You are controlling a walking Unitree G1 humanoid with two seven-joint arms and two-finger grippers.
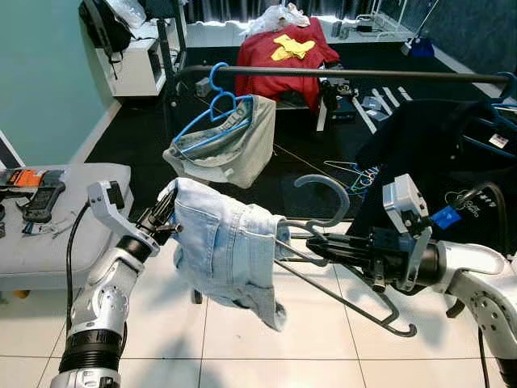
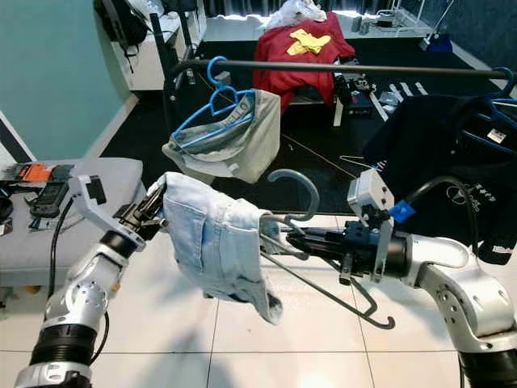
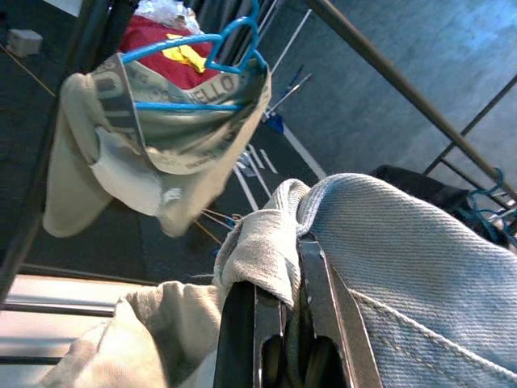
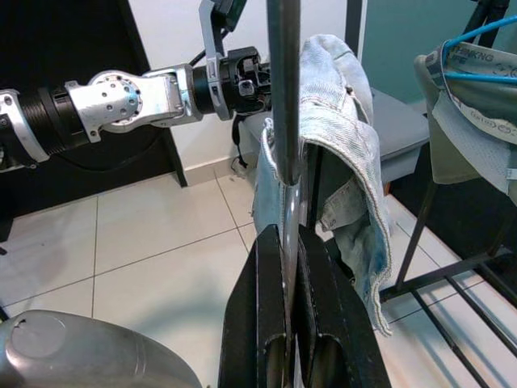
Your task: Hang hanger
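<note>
While both arms are reaching out over the white tile floor (image 1: 234, 347), the right gripper (image 1: 317, 246) is pinching its two black fingers tight on the grey hanger (image 1: 343, 301), down near the base of its hook. The hook is curling upward, well below the black rail (image 1: 339, 73), so the hanger isn't on the rail yet. It's just hanging in the air between the two arms, tilted, with its long bottom bar sloping down toward the robot's right.

Light blue denim shorts (image 1: 230, 250) are draped over the hanger's left end, and the left gripper (image 1: 164, 217) is clamping its fingers on the edge of that denim. In the left wrist view you can see the fingers (image 3: 323, 299) closed right on the folded fabric.

Up on the rail, a blue hanger (image 1: 212, 113) with a beige garment (image 1: 230, 149) is hanging toward the left end, and a dark garment (image 1: 436, 153) is hanging at the right end. Behind the rail a red shirt (image 1: 283, 56) with a yellow cloth on it is lying across something. A grey cushioned seat (image 1: 65, 242) is sitting at the robot's left with some small gadgets on it, hard to make out exactly what.
</note>
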